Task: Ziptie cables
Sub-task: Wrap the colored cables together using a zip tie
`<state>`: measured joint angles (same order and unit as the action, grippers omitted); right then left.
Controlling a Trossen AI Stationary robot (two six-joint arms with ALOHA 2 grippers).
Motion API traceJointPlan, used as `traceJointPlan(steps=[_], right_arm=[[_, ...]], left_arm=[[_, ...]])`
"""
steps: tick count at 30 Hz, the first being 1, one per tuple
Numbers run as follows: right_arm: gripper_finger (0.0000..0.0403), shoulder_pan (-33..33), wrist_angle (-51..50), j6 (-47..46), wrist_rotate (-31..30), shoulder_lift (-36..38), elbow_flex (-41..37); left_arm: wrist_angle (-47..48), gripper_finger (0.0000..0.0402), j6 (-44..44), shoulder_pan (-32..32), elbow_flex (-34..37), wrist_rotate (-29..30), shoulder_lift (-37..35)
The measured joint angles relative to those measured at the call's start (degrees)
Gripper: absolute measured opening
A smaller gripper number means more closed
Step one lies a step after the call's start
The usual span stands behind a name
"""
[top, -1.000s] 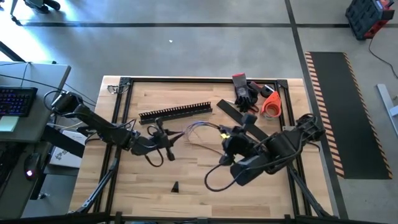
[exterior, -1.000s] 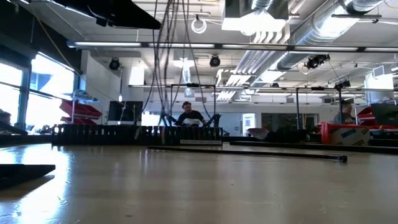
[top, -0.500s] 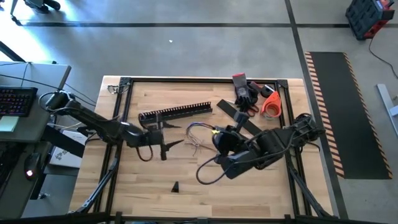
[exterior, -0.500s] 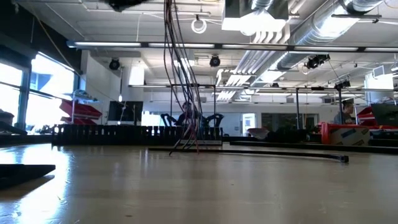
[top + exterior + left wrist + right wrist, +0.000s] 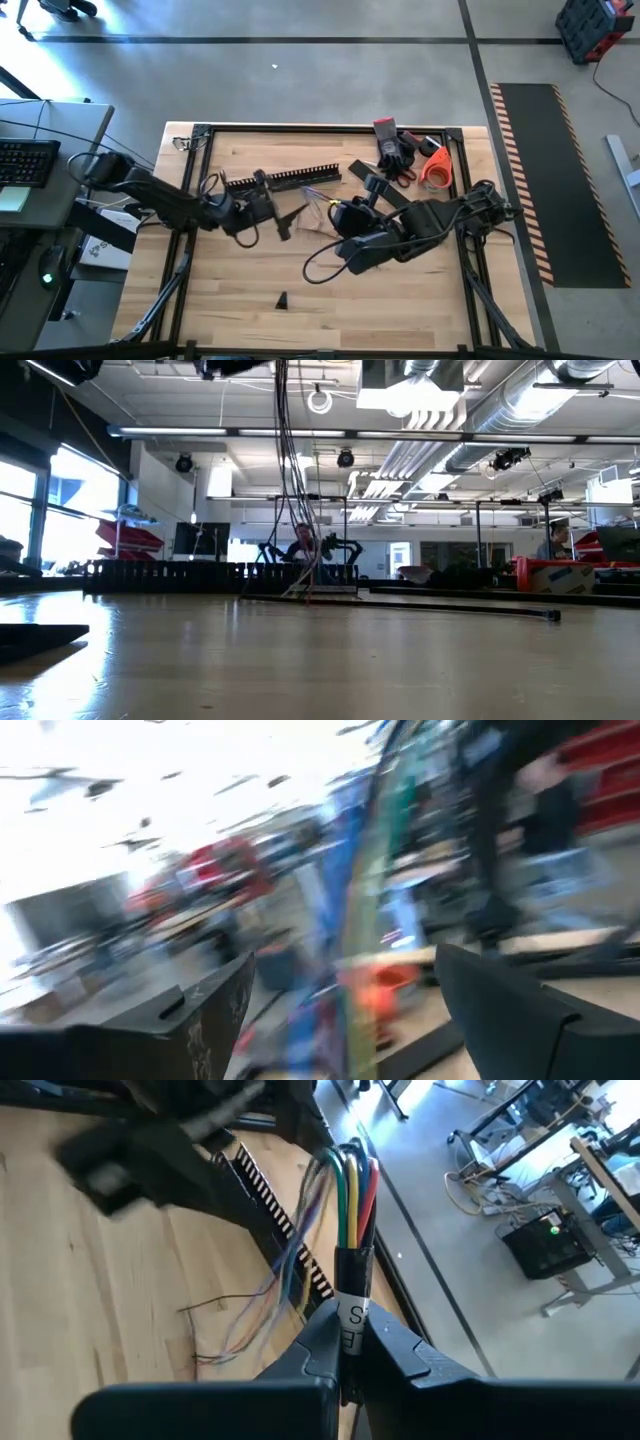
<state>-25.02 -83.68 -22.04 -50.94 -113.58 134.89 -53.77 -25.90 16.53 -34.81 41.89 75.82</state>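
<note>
The cables (image 5: 345, 1190) are a black-sheathed cord with a white label. Coloured and grey strands fan out of it and hang down in the low view (image 5: 290, 470), with their free ends (image 5: 305, 592) on the table. My right gripper (image 5: 350, 1335) (image 5: 338, 215) is shut on the sheath at mid-table. My left gripper (image 5: 345, 960) (image 5: 280, 210) is open just left of it. Its fingers stand on either side of the blurred strands (image 5: 365, 900); whether they touch cannot be told. My right gripper pinches the cord's black sheath at the white label (image 5: 352, 1315) between its two fingers. The sheath sticks out past the fingertips. The loose strands (image 5: 290, 1260) droop slack from it, and their ends (image 5: 215, 1345) lie on the wood.
A black comb-toothed rail (image 5: 285, 180) lies just beyond the grippers. A flat black strip (image 5: 385, 190), dark gloves (image 5: 395, 150) and an orange roll (image 5: 435, 168) sit at the far right. A small black piece (image 5: 283, 298) lies near the front edge. A black frame (image 5: 190, 170) borders the table.
My right gripper has carried the cord toward the table's left. The hanging strands have swung and their ends now rest on the table. My left gripper has shifted toward the far edge and the right, closer to the rail and the strands.
</note>
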Motion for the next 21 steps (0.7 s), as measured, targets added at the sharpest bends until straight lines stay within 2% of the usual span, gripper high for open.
traceJointPlan(steps=[3, 9, 14, 18, 21], right_arm=[[0.0002, -0.17, 0.07, 0.0, 0.02, 0.0, -0.02], [0.0002, -0.26, 0.7, 0.0, 0.18, 0.0, -0.02], [0.0002, -0.68, 0.7, 0.0, 0.26, 0.0, -0.02], [0.0002, -2.68, 0.14, -0.49, -1.62, 0.19, -0.01], [0.0002, -4.55, -0.09, -1.29, -3.59, 0.72, 0.0]], left_arm=[[-0.22, 0.0287, 0.3, -0.18, -1.0, 1.58, 2.31], [-0.2, 0.0287, 2.71, -1.43, -5.34, -2.27, 8.56], [0.49, 0.028, 1.09, -1.55, -7.66, 4.05, 12.46], [4.53, 0.0237, 3.37, -1.99, -7.09, 6.51, 13.53], [6.4, 0.0175, 7.78, -3.35, -6.3, 4.2, 13.58]])
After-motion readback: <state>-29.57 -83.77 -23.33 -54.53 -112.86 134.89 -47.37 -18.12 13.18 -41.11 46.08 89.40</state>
